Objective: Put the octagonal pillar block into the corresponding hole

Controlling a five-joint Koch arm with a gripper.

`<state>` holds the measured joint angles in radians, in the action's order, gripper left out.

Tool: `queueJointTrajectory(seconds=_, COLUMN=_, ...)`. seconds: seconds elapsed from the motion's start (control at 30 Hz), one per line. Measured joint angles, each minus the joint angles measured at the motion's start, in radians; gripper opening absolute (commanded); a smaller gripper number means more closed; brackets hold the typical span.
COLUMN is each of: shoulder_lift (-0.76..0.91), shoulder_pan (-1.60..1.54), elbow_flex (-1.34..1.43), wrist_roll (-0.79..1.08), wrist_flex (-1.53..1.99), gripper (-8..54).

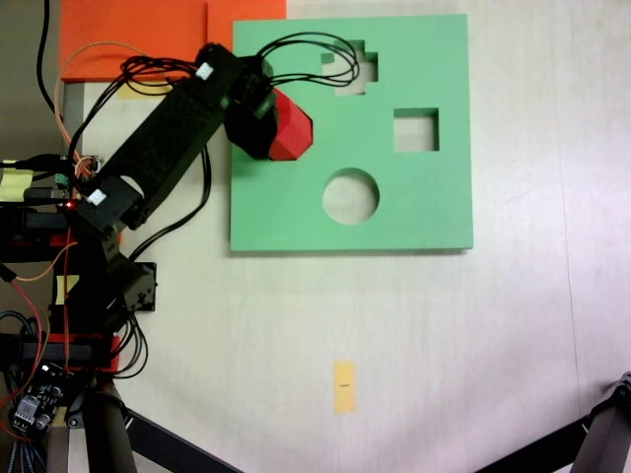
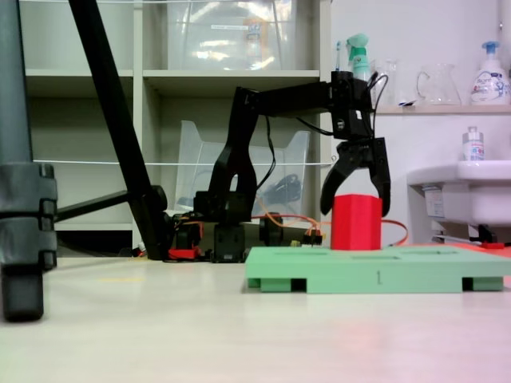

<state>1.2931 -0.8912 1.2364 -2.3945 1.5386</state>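
Standing on the green foam board (image 2: pixel 375 278), the octagonal pillar block (image 2: pixel 356 222) is sitting between the gripper's (image 2: pixel 356 209) spread, open jaws; the arm is hiding any octagonal hole from above.

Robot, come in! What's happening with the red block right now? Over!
Tool straddling the red octagonal block, jaws spread around its top. Block upright on the green board. Octagonal hole not visible; round hole and square hole unblocked.

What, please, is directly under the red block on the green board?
The octagonal pillar block stands on the green foam board, with the gripper straddling it. Whether a cutout lies beneath is hidden by block and arm.
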Motion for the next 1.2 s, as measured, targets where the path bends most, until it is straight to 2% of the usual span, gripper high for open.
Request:
queueJointTrajectory(seconds=0.27, shoulder_lift=-0.028, shoulder_pan=0.035, elbow_flex=-0.003, wrist_roll=0.002, wrist_flex=-0.009, gripper=22.9)
queueJointTrajectory(seconds=0.3, shoulder_lift=-0.028, shoulder_pan=0.041, elbow_flex=-0.003, wrist_roll=0.000, wrist_flex=-0.015, gripper=26.6)
queueJointTrajectory(seconds=0.33, shoulder_lift=-0.028, shoulder_pan=0.044, elbow_flex=-0.003, wrist_roll=0.000, wrist_flex=-0.017, gripper=35.8)
queueJointTrajectory(seconds=0.37, shoulder_lift=-0.032, shoulder_pan=0.044, elbow_flex=-0.003, wrist_roll=0.000, wrist_flex=-0.021, gripper=39.6)
queueJointTrajectory(seconds=0.57, shoulder_lift=-0.086, shoulder_pan=0.054, elbow_flex=-0.003, wrist_roll=0.028, wrist_flex=-0.074, gripper=41.6)
queueJointTrajectory(seconds=0.7, shoulder_lift=-0.097, shoulder_pan=0.058, elbow_flex=-0.003, wrist_roll=0.051, wrist_flex=-0.075, gripper=48.0)
queueJointTrajectory(seconds=0.73, shoulder_lift=-0.100, shoulder_pan=0.061, elbow_flex=-0.002, wrist_roll=0.060, wrist_flex=-0.075, gripper=52.3)
queueJointTrajectory(seconds=1.0, shoulder_lift=-0.075, shoulder_pan=0.071, elbow_flex=-0.002, wrist_roll=0.123, wrist_flex=-0.072, gripper=52.3)
queueJointTrajectory(seconds=1.2, shoulder_lift=0.172, shoulder_pan=0.072, elbow_flex=0.002, wrist_roll=0.193, wrist_flex=-0.015, gripper=52.2)
